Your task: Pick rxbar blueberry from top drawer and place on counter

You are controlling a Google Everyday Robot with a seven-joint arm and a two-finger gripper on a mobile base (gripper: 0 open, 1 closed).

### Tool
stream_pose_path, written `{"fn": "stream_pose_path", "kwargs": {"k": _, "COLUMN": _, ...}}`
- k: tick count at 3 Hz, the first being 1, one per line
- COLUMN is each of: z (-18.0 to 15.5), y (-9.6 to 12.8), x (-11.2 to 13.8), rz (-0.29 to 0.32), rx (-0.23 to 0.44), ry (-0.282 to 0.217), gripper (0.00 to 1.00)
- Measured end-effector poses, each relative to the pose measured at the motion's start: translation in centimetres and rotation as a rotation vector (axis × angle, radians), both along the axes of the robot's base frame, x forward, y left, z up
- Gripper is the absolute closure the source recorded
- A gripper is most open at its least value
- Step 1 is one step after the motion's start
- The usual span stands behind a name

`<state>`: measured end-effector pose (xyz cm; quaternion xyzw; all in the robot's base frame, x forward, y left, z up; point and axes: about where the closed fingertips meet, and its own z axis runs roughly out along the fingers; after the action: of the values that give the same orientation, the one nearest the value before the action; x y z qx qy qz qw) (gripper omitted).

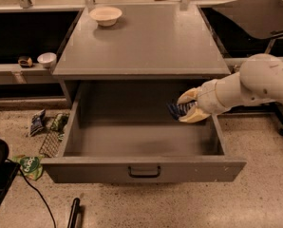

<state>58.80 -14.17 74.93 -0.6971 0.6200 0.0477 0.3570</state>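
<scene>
Robot lab: speckled floor (255,194), loose cable (34,194) near left, wrappers (37,122) strewn, grey cabinet (146,42); gripper (187,108) clamps bar (177,109) over drawer (141,167) right.

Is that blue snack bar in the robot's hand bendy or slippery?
Probably light: the small flat dark blue wrapped snack bar hangs pinched in the cream two-finger gripper over the open grey drawer. It looks fairly stiff, sticking out without drooping. Its wrapper may be slippery.

gripper (185,109) — clamped on rxbar blueberry (175,110) | over open top drawer (203,169), right side
</scene>
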Motion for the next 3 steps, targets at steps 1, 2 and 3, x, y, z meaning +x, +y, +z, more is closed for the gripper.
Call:
{"fn": "stream_pose_path", "kwargs": {"k": 1, "z": 6.2, "y": -1.5, "x": 2.3, "rz": 0.008, "rx": -0.084, "ry": -0.169, "gripper": 1.00}}
{"fn": "stream_pose_path", "kwargs": {"k": 2, "z": 12.1, "y": -2.6, "x": 4.1, "rz": 0.021, "rx": -0.164, "ry": -0.311, "gripper": 1.00}}
{"fn": "stream_pose_path", "kwargs": {"k": 3, "z": 12.0, "y": -2.3, "x": 4.6, "rz": 0.017, "rx": -0.167, "ry": -0.309, "gripper": 1.00}}
